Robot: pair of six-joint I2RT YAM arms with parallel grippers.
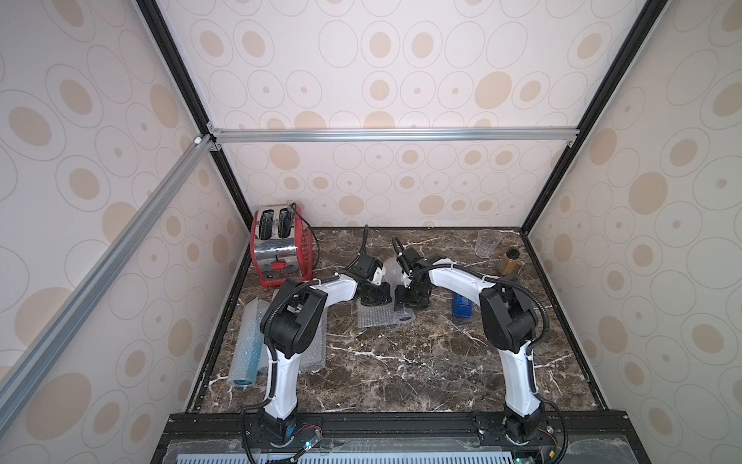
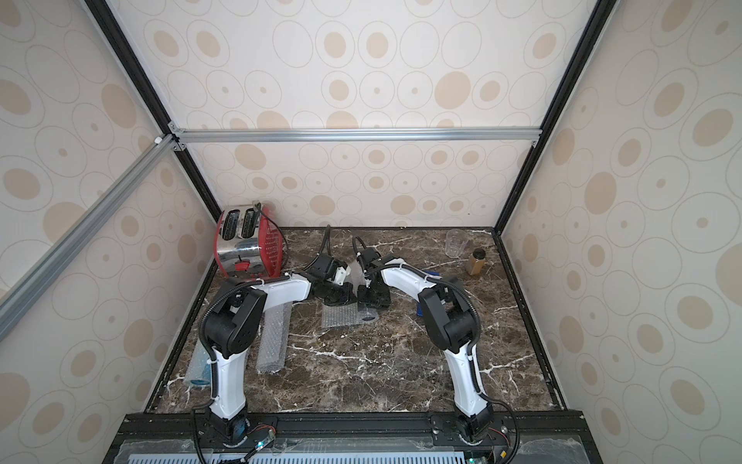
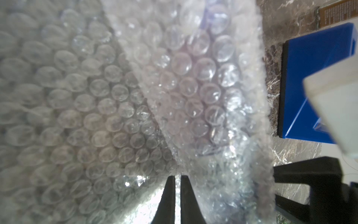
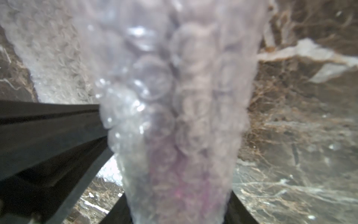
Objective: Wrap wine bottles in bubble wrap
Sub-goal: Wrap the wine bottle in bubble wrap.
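Note:
Both grippers meet over a bubble wrap sheet [image 1: 373, 317] [image 2: 339, 317] at the table's back middle. In the left wrist view the left gripper [image 3: 177, 176] [image 1: 375, 295] is shut, pinching a fold of the bubble wrap [image 3: 116, 97] between its near-touching fingers. My right gripper [image 4: 178, 203] [image 1: 409, 299] is closed around a rolled part of the wrap [image 4: 184, 97]; purple from a wine bottle [image 4: 178, 184] shows through it. A dark bottle end [image 1: 405, 318] pokes out of the sheet. At the left lie a wrapped blue bottle [image 1: 247, 353] and another bubble wrap roll [image 2: 273, 341].
A red toaster [image 1: 279, 251] stands at the back left. A clear cup [image 1: 486, 243] and an amber jar [image 1: 509, 261] stand at the back right. A blue box [image 1: 461, 305] [image 3: 310, 77] sits just right of the right gripper. Dark marble table [image 1: 401, 369].

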